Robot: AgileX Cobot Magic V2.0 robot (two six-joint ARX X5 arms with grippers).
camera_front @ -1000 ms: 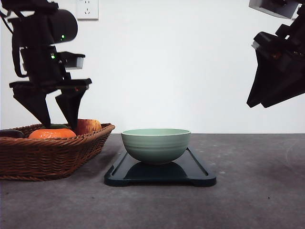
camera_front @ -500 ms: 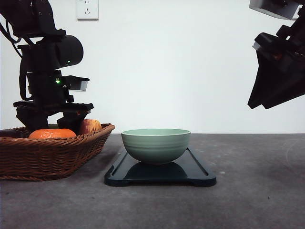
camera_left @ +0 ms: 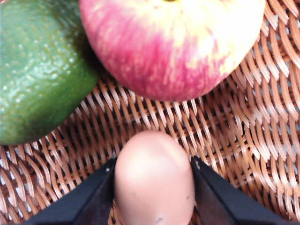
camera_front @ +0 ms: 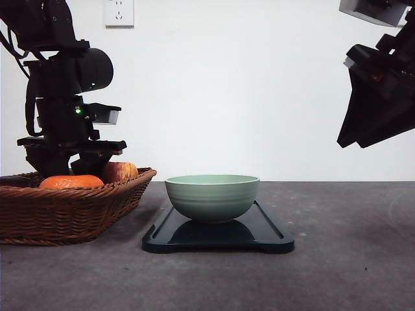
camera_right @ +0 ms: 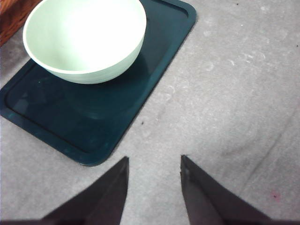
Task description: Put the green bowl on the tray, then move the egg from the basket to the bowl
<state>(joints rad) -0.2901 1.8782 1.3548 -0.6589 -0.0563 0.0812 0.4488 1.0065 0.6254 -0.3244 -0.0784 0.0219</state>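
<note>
In the front view the bare grey desk (camera_front: 337, 259) fills the lower part of the frame. On it, at lower centre, lies the tray (camera_front: 272, 241) — dark, with rounded corners — and the green bowl (camera_front: 212, 196) stands upright on the tray, a little left of the tray's middle. At the lower left sits the basket (camera_front: 71, 214), its braided rim just apart from the tray's left end. Over that rim show an orange fruit (camera_front: 70, 182) and, behind it and to the right, a red-and-yellow apple (camera_front: 120, 172).

The left tool (camera_front: 65, 170) reaches down into the basket at the left of the frame; its tips are hidden behind the rim and the fruit. The left wrist view shows what they hold: at the bottom centre of that frame the two dark fingers (camera_left: 93, 201) are pressed against either side of the egg (camera_left: 153, 180), which lies on the woven basket floor (camera_left: 262, 140). The apple (camera_left: 173, 44) fills the upper centre there, close to the egg, and a green bumpy-skinned fruit (camera_left: 40, 70) lies at the upper left, touching the apple.

The right tool (camera_front: 373, 126) hangs high at the upper right of the front view, well apart from the tray. In the right wrist view its fingers (camera_right: 112, 197) stand spread — holding nothing — above bare desk at the bottom of the frame, with the tray (camera_right: 56, 122) and the empty bowl (camera_right: 84, 40) at the upper left.
</note>
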